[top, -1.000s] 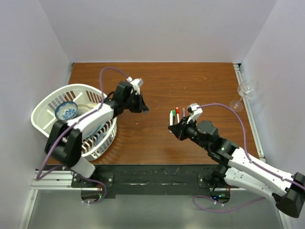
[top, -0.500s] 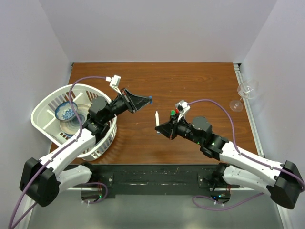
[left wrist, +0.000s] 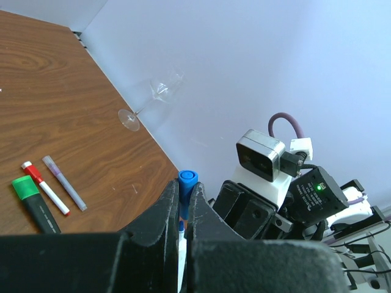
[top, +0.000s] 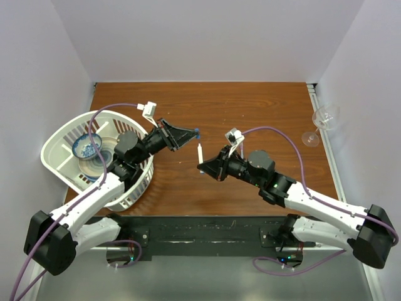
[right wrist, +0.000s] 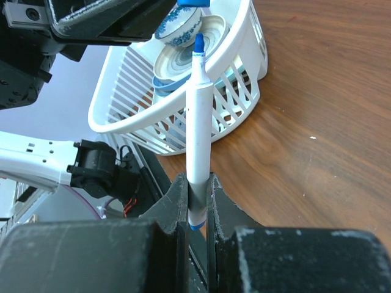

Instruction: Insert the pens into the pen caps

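Note:
My left gripper (top: 188,133) (left wrist: 183,190) is shut on a small blue pen cap (top: 197,132) (left wrist: 187,183), held above the table's middle. My right gripper (top: 203,168) (right wrist: 194,183) is shut on a thin white pen (top: 200,152) (right wrist: 198,110) that stands upright. Its blue tip points up at the cap's mouth, just short of it. On the wood in the left wrist view lie a black marker with a green cap (left wrist: 33,204), a white pen with a red cap (left wrist: 46,188) and a thin pale pen (left wrist: 64,182).
A white basket (top: 69,141) (right wrist: 183,91) with blue-patterned bowls (top: 86,146) stands at the left, close under the left arm. A wine glass (top: 322,122) (left wrist: 149,101) stands at the table's right edge by the wall.
My right gripper has carried the white pen left, up to the left gripper. The left arm swung round and now holds the blue cap over the pen tip.

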